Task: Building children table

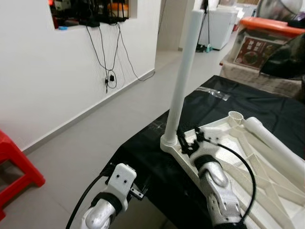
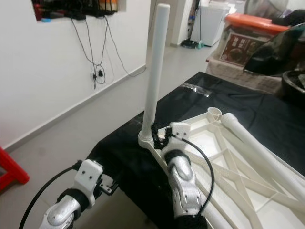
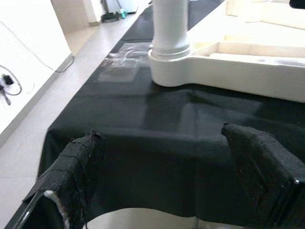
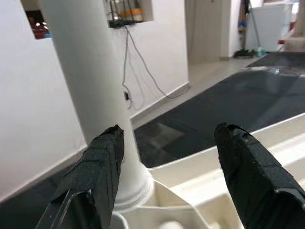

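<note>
White plastic tabletop [image 1: 248,157] lies inverted on black cloth [image 1: 224,102]; one leg [image 1: 183,71] stands socketed upright. Right gripper [image 4: 167,176] spread wide beside it; left gripper [image 3: 167,183] wide. Red stool [image 1: 14,164] nearby.

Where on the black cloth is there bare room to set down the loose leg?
Bare black cloth lies beyond the tabletop frame, up to the taped patch. A narrower strip runs along the near edge before the upright leg. It is crowded around the right gripper and loose leg.
</note>
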### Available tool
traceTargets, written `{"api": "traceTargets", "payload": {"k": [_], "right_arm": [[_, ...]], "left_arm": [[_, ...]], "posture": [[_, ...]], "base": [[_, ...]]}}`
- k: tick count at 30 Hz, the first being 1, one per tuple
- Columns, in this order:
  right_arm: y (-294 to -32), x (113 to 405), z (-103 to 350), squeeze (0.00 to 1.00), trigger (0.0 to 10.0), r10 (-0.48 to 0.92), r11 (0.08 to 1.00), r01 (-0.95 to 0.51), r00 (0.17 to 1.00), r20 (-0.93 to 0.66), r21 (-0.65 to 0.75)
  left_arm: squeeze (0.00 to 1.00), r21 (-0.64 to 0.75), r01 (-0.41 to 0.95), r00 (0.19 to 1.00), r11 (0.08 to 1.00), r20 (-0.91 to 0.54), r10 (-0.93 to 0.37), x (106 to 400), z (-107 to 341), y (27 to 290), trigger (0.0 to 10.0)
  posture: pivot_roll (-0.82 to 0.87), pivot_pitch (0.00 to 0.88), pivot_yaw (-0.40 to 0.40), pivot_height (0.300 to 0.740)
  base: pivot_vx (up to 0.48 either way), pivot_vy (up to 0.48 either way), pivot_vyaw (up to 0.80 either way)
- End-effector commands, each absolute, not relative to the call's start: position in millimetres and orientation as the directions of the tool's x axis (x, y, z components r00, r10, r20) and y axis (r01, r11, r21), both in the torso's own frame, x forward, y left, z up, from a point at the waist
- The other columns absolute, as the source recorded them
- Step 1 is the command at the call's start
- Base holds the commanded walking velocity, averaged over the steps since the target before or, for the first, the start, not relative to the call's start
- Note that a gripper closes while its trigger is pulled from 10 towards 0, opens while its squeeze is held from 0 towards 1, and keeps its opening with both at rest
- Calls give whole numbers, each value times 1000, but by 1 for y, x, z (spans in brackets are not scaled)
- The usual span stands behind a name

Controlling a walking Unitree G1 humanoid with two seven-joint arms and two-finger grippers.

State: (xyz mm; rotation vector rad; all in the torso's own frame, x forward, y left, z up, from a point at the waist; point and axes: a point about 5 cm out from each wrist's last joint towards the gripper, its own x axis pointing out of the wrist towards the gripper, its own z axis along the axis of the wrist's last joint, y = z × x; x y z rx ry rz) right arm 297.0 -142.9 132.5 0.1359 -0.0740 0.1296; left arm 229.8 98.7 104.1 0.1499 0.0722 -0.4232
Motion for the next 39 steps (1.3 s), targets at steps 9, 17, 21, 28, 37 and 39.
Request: {"api": "traceTargets", "payload": {"k": [9,17,21,28,37,39], "right_arm": [[-136,271,129,0,10000,105,987,-110,993,47,113],[-130,265,128,0,10000,98,992,-102,994,48,79],[-131,264,129,0,10000,85,993,-89,995,41,80],[-131,264,127,0,10000,72,995,-74,997,30,65],[-129,265,124,0,10000,102,992,-102,995,3,68],[-128,265,124,0,10000,108,992,-108,994,-1,72]], "left_arm": [[0,124,403,914,907,-113,-390,232,99,102,10000],[0,109,386,920,916,-116,-374,234,99,106,10000],[0,111,388,920,915,-113,-376,234,99,106,10000],[0,120,393,918,912,-119,-379,235,97,106,10000],[0,115,377,924,919,-117,-364,235,96,106,10000],[0,106,363,929,926,-114,-351,235,97,108,10000]], "posture": [[112,0,-64,740],[112,0,-56,740],[110,0,-53,740],[111,0,-54,740],[114,0,-59,740],[116,0,-59,740]], "base": [[0,0,-779],[0,293,-777],[0,480,-775],[0,137,-760],[0,0,0],[0,0,0]]}}
